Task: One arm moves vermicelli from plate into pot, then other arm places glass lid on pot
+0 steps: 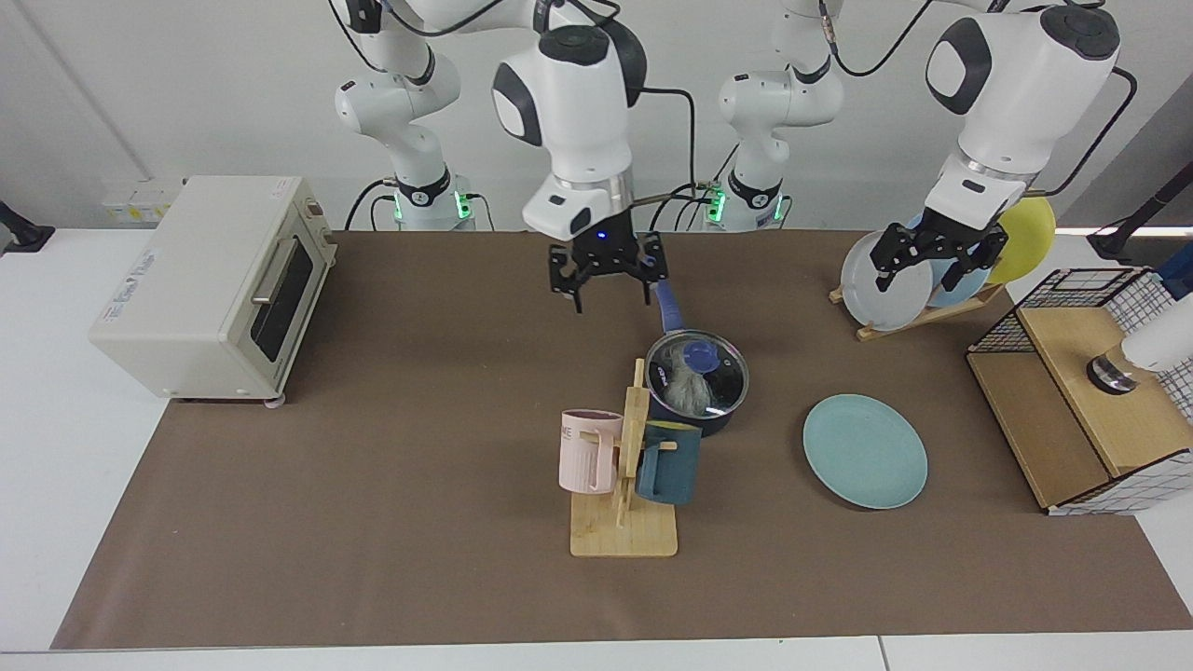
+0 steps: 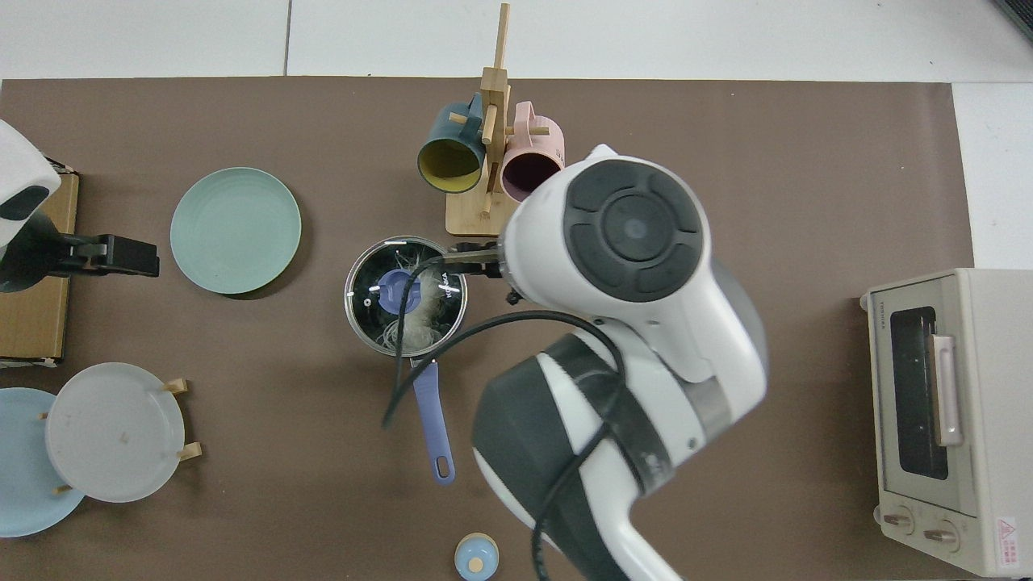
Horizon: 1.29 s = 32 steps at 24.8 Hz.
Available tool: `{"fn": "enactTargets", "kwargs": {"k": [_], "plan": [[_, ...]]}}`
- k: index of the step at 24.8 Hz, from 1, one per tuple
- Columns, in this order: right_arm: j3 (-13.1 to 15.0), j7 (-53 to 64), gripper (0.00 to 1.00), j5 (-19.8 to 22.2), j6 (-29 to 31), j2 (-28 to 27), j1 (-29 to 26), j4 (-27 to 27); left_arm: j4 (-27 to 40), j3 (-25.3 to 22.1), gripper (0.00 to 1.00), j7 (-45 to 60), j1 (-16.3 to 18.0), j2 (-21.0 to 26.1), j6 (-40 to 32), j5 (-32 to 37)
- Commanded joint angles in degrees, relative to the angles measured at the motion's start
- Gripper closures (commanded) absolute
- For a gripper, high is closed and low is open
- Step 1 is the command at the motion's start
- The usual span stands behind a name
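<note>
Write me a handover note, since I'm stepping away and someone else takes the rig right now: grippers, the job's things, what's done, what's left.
Right gripper: open, empty, raised above the mat behind the pot.
Left gripper: open, empty, waiting in front of the plate rack.
Vermicelli: inside the pot, seen through the lid.
Glass lid: seated on the pot, blue knob up.
Plate: bare, on the mat beside the pot.
Done: noodles moved, lid placed.
Left: nothing visible; both steps look complete.

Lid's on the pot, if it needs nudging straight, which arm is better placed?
Probably right. The right gripper hangs with open jaws just near the glass lid and pot; the left gripper waits by the plate rack.
</note>
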<state>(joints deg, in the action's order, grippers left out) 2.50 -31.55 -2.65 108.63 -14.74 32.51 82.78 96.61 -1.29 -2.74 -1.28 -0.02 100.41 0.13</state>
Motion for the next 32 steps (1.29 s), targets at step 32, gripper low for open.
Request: {"fn": "enactTargets", "kwargs": {"k": [32], "plan": [[-0.9,22.8,0.0,5.2,-7.1,14.6,-33.6,15.7,0.6,-0.5,0.0,-0.2,-0.8,-0.5,-1.0,-0.7]]}}
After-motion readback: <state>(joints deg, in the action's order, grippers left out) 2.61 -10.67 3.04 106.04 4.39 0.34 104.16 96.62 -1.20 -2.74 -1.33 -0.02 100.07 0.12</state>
